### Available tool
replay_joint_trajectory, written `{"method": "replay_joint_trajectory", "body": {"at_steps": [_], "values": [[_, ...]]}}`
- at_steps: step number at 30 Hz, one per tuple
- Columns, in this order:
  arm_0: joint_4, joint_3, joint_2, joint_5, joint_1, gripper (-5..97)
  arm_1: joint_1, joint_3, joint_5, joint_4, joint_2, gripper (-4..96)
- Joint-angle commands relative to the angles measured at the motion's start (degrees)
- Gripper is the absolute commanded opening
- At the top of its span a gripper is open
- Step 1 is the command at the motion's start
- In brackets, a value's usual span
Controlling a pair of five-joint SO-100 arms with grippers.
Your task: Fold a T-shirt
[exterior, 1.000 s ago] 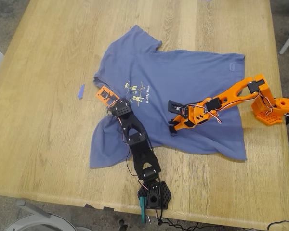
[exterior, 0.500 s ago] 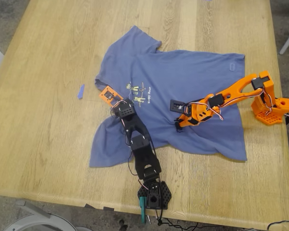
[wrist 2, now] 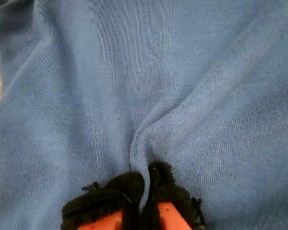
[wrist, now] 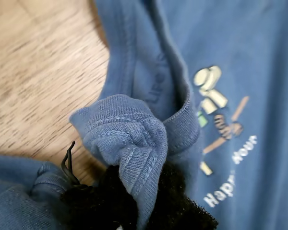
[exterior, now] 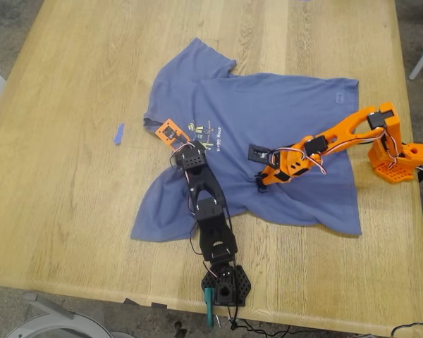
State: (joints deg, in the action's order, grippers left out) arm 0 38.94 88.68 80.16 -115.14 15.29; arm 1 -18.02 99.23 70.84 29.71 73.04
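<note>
The slate-blue T-shirt [exterior: 268, 120] lies spread on the wooden table [exterior: 70, 197], with its small green-yellow chest print [exterior: 204, 134] facing up. My first gripper [exterior: 168, 132], on the black arm, is shut on a bunched piece of the collar [wrist: 129, 139] beside the print [wrist: 216, 110]; the black padded fingers [wrist: 96, 201] show below the bunch. My second gripper [exterior: 260, 180], on the orange arm, is shut on a raised crease of the shirt's body [wrist 2: 144, 139], its black pads [wrist 2: 115, 191] pressed together around it.
A small blue scrap [exterior: 118, 134] lies on the bare wood toward the exterior view's left of the shirt. The black arm's base [exterior: 225, 285] sits at the near table edge, and the orange arm's base [exterior: 398, 158] stands at the exterior view's right edge.
My first gripper has dragged the collar toward the exterior view's right, closer to the print. My second gripper shifted slightly right and up early on, then held still.
</note>
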Motion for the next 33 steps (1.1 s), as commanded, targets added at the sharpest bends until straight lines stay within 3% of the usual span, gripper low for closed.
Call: {"method": "replay_joint_trajectory", "body": {"at_steps": [1,18,33], "values": [[-0.3,-2.3,12.4,-0.3,-1.1,0,1.3,-3.6,1.1,-0.2,4.0,0.0],[2.1,-1.7,22.7,0.3,-9.1,0,13.4,-21.5,4.0,-0.4,8.4,0.0],[0.6,-2.7,26.5,0.8,-22.6,0,27.1,-5.2,4.4,-10.1,20.7,0.0]]}}
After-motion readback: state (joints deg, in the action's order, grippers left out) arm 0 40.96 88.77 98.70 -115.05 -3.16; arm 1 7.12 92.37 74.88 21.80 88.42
